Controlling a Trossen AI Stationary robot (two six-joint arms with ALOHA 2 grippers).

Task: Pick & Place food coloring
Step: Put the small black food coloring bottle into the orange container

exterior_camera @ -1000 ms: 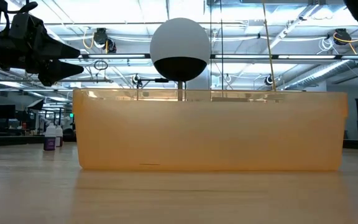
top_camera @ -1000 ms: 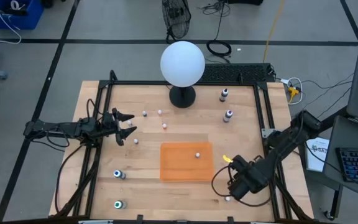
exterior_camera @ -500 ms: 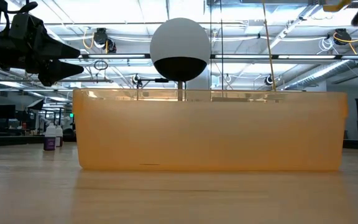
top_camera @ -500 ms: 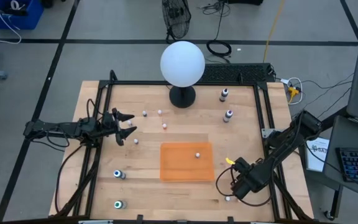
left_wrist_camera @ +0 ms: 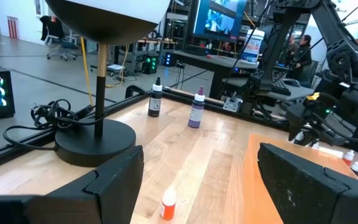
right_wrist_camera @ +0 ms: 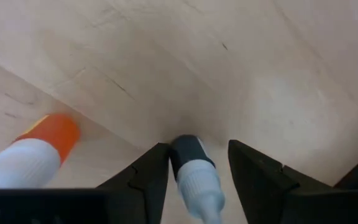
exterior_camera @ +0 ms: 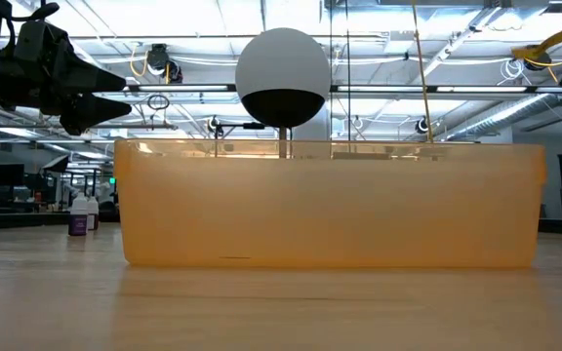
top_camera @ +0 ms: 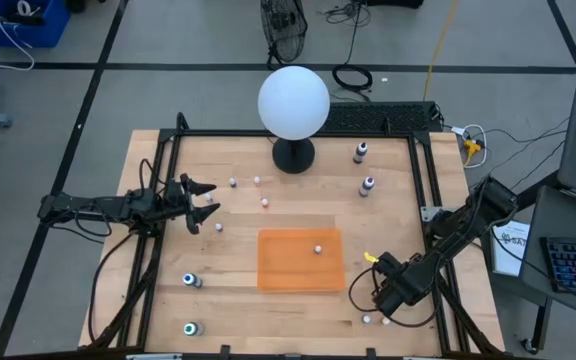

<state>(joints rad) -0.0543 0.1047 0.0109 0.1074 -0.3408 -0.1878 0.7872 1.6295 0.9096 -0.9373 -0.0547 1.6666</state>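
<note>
The right hand [right_wrist_camera: 192, 163] is low over the counter [top_camera: 238, 300], its fingers apart around a dark bottle [right_wrist_camera: 194, 171] standing upright, probably to grip it. An orange bottle [right_wrist_camera: 33, 152] stands just beside. The left hand [top_camera: 200, 204] waits open.

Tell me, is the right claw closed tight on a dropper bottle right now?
No. In the right wrist view the right claw stands open, its fingers on either side of a dark-bodied dropper bottle standing on the table, with gaps showing.

Robotics lab: open hall w/ exposed ceiling ducts [exterior_camera: 476, 68], monitors [left_wrist_camera: 219, 22], floor cables [top_camera: 353, 75].
</note>
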